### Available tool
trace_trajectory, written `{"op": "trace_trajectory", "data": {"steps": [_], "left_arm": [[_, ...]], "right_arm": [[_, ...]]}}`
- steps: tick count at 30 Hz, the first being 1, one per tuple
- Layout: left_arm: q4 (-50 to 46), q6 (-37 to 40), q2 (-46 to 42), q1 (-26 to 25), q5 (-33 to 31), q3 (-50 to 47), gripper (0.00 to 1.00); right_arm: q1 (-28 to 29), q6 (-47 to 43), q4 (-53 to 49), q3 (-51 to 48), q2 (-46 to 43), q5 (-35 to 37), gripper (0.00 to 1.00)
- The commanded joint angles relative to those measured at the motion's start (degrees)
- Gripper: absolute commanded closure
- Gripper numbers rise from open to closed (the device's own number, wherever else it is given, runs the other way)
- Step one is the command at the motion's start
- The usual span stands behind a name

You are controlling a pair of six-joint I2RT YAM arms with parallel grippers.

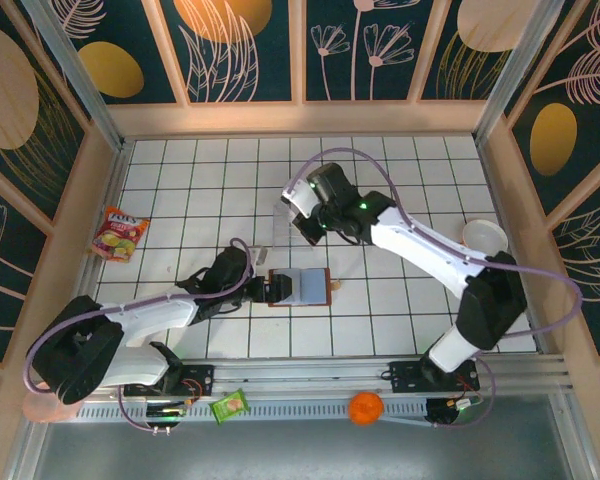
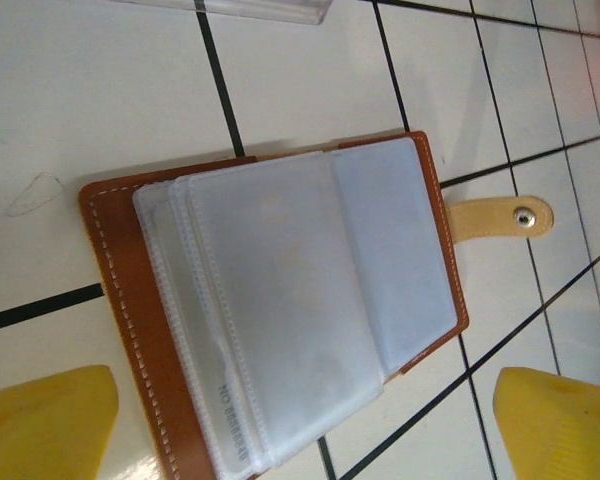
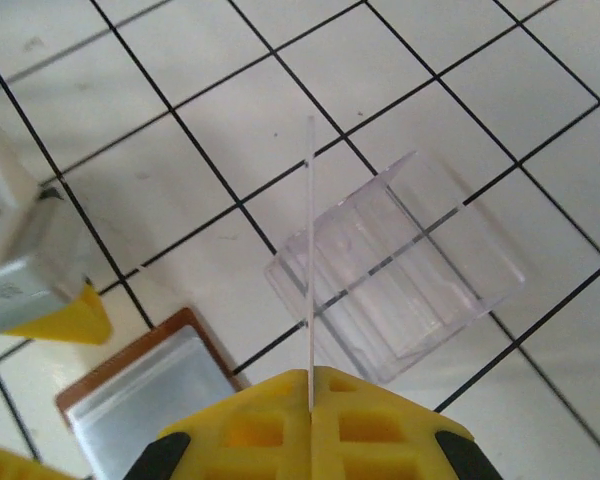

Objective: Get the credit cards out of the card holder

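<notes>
card holder [image 2: 280,320] open, between spread fingers [image 2: 40,425] of left tool [image 2: 300,425]

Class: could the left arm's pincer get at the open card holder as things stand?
Probably yes. The left pincer hangs open just above the card holder, a finger at each side, nothing between. The right pincer is away by the clear tray, shut on a card.

White arms [image 1: 420,245], black joints; lilac cables [image 1: 350,150], yellow finger pads [image 2: 40,425]
</notes>
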Motion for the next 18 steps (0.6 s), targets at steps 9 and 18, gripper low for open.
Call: {"op": "trace_trajectory", "data": {"steps": [9,18], "left_arm": [[-8.78,0.06,-4.95,2.65,-0.34,0.54,0.01],[-10.59,0.76,-2.33,2.76,0.97,2.33,0.01]], "right_arm": [[-6.08,-22.05,-17.25,19.43,15.08,-3.01,1.00],[-8.18,-29.62,-17.96,27.95,24.70,-0.28,1.00]]}}
